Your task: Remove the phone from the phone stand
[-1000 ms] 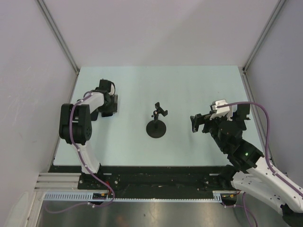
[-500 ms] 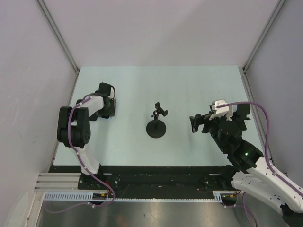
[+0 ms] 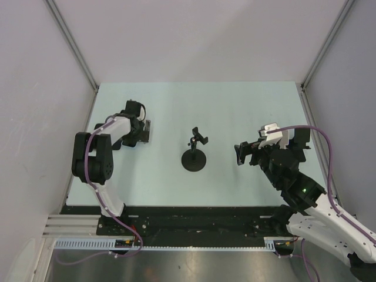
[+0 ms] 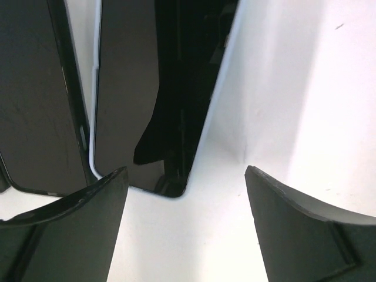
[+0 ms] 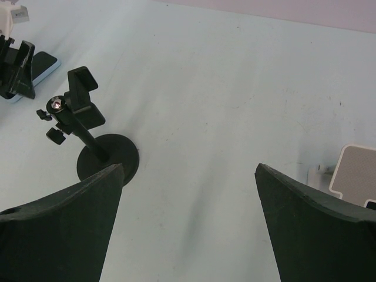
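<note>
the phone lies flat near the counter's left edge, off the stand. my left gripper hangs over it, fingers spread, gripping nothing. i'd lift straight up so no finger drags it. the right gripper gapes empty.

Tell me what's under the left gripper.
The phone lies flat on the table below the open left gripper. Its far end runs out of the wrist view; whatever is beneath it is covered.
</note>
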`<state>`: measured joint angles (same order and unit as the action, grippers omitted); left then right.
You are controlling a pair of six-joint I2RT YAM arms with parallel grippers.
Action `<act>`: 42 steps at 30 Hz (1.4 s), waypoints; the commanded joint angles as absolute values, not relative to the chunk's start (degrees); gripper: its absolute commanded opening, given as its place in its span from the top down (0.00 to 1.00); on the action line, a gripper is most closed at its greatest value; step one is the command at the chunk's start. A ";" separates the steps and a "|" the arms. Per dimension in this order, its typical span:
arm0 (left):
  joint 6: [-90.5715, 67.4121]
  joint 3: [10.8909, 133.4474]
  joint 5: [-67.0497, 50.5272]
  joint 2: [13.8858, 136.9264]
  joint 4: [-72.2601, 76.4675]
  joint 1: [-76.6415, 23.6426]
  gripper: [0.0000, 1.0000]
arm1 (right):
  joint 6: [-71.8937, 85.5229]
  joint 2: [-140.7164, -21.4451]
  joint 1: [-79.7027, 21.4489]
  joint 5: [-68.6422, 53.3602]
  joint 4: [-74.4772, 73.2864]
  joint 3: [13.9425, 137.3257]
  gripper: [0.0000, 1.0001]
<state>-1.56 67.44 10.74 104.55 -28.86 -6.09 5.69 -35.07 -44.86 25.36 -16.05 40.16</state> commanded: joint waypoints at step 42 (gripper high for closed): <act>8.17 92.29 -1.32 122.70 -28.12 -0.18 0.31 | 3.69 -35.51 -44.38 23.99 -15.21 40.08 0.00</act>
<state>4.58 92.40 -2.74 123.74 -27.97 -0.25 4.40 -35.79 -44.58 24.51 -16.08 40.14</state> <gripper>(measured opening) 0.747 0.995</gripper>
